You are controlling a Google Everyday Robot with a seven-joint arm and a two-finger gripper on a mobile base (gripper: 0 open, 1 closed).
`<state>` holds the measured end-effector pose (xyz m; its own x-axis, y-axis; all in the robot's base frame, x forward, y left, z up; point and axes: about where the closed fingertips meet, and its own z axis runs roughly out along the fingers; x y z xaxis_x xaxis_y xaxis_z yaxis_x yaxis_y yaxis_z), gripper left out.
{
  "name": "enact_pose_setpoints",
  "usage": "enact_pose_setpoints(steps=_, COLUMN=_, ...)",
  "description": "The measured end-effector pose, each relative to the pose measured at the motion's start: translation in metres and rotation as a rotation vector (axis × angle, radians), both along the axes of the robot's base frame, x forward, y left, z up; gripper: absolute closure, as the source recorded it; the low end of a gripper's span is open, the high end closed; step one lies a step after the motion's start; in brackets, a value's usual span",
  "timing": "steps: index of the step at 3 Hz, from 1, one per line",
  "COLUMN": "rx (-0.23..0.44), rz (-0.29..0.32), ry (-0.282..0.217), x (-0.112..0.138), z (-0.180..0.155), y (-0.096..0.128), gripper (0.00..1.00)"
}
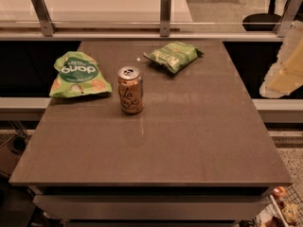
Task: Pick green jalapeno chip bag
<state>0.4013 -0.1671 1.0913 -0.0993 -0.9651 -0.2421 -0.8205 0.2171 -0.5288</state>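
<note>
We look across the brown worktop (189, 141) from its near edge toward its far edge. The green jalapeno chip bag (174, 56) lies flat close to the far edge, a little right of that edge's middle. It sits at a slant, with one end toward the far right corner and the other toward the can. Its light-green skin is crinkled and carries white block lettering. It rests on the worktop alone and touches neither of the other things.

The can (130, 90), copper-orange with script lettering, stands upright left of the worktop's middle, closer to the far edge than to the near one. Its tab end faces up. It is near the chip bag but apart from it. The larger green bag (78, 74), with a dark-green round logo, lies by the left edge just beside the can, and a narrow gap separates them. Its left side reaches out past the left edge.

The tool (283, 70) shows as a pale cream shape at the right border of the view. It is out beyond the worktop's right edge, about level with the far right corner, and well apart from the chip bag, the can and the larger bag. We cannot tell whether its fingers are apart or together.

Beyond the far edge runs a rail with upright metal posts (165, 14).
</note>
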Motion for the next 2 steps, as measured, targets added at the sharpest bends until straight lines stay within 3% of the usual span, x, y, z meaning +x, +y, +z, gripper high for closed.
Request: enact_pose_setpoints(steps=2, rx=0.0, rz=0.0, ry=0.0, x=0.0, z=0.0, y=0.0, gripper=0.09)
